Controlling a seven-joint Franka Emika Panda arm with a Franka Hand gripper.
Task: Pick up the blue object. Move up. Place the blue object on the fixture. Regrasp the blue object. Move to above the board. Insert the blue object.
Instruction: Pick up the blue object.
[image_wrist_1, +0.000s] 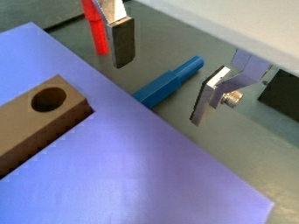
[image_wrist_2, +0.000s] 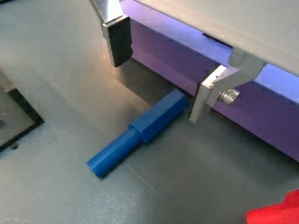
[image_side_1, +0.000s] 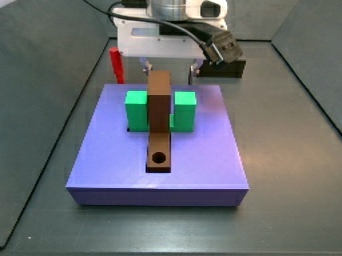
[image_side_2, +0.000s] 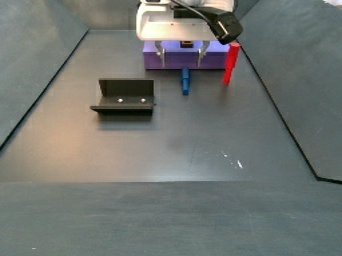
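Observation:
The blue object (image_wrist_1: 170, 80) is a slim blue peg lying flat on the grey floor beside the edge of the periwinkle board (image_wrist_1: 128, 166). It also shows in the wrist view (image_wrist_2: 140, 131) and in a side view (image_side_2: 185, 81). My gripper (image_wrist_1: 167, 70) is open, its fingers (image_wrist_1: 124, 42) a little above the floor, the jaws standing either side of the peg's thicker end without touching it. The gripper also shows in the wrist view (image_wrist_2: 158, 74) and in a side view (image_side_2: 181, 55). The brown bar (image_side_1: 159, 125) with a round hole lies on the board. The fixture (image_side_2: 123, 98) stands on the floor, apart from the gripper.
A red upright peg (image_side_2: 230, 62) stands next to the board, close to the gripper. Two green blocks (image_side_1: 136, 111) flank the brown bar. Dark walls (image_side_2: 40, 75) ring the floor.

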